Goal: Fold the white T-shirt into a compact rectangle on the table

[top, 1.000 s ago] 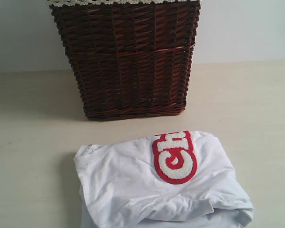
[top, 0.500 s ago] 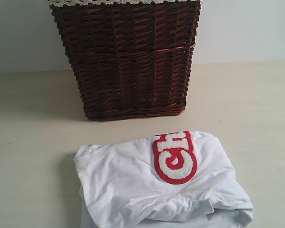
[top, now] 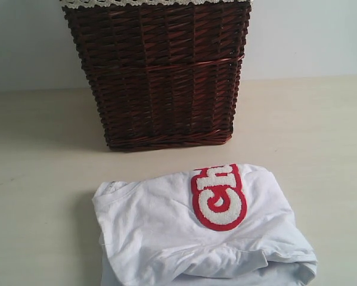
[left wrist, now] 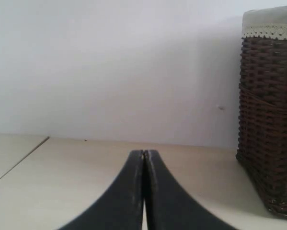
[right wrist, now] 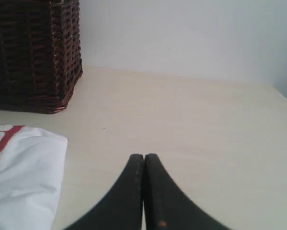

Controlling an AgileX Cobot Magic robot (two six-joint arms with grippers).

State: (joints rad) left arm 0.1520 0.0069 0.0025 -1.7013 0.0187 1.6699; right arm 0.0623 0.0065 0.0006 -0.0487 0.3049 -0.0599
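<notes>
Looking at a pale table [top: 35, 179] that takes up most of the exterior view. Dark wicker basket [top: 160, 77] upright at 12 o'clock, with a lace trim [top: 154, 3] along its rim. White shirt [top: 166, 232] lying on the table at 6 o'clock, clear of the basket. Folded into a rough rectangle, rumpled along the near edge, which runs off frame.

Left gripper [left wrist: 143, 155] held level, well above bare table, aimed at the wall with the basket off to one side. Jaws pressed together, nothing between them. Right gripper [right wrist: 143, 158] also well above the table, tipped slightly down. Jaws pressed together and empty, near a corner of the shirt but not touching it.

Fuzzy white lettering [top: 219, 196] outlined in red on the shirt's top face, toward 1 o'clock of the shirt. Reads "Ch", turned sideways and running toward 12 o'clock. Rest hidden by the fold.
</notes>
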